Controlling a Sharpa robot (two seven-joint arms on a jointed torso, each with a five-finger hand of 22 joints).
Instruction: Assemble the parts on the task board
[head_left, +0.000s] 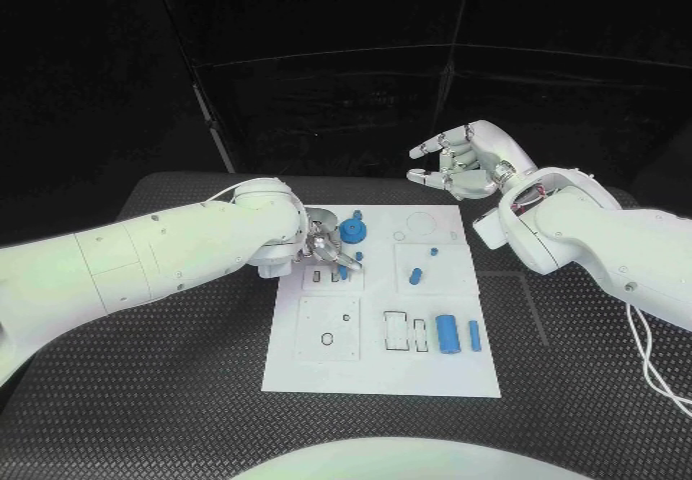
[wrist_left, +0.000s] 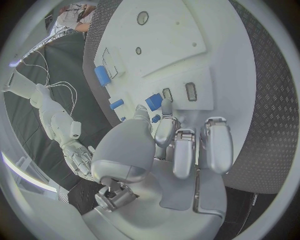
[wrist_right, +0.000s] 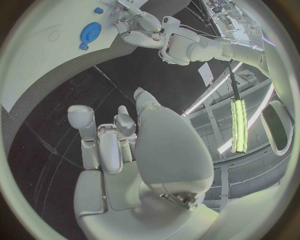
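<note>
Here, the head view is taken first.
Bench: a black textured top is seen, carrying one white task board in its middle.
Parts, head view: eight blue pieces can be counted on the board. One round gear-like part lies at the far left, with one tiny piece just beyond it and two small ones by the left fingers. One small peg and one short piece lie in the middle. One thick cylinder and one slim bar lie side by side at the near right.
Left hand: it is lowered over the board's far-left area, just beside the gear-like part. Whether anything is pinched cannot be told.
Right hand: it is raised beyond the board's far edge, fingers apart and lightly curled, nothing held.

Left wrist view: the left hand is seen with fingers extended over the board, their tips near two slots. About four blue pieces are seen; one blue block lies just past the fingertips. A grasp cannot be confirmed.

Right wrist view: the right hand is seen empty, fingers loosely spread above the bench. The gear-like part and two small blue pieces are seen on the board.
</note>
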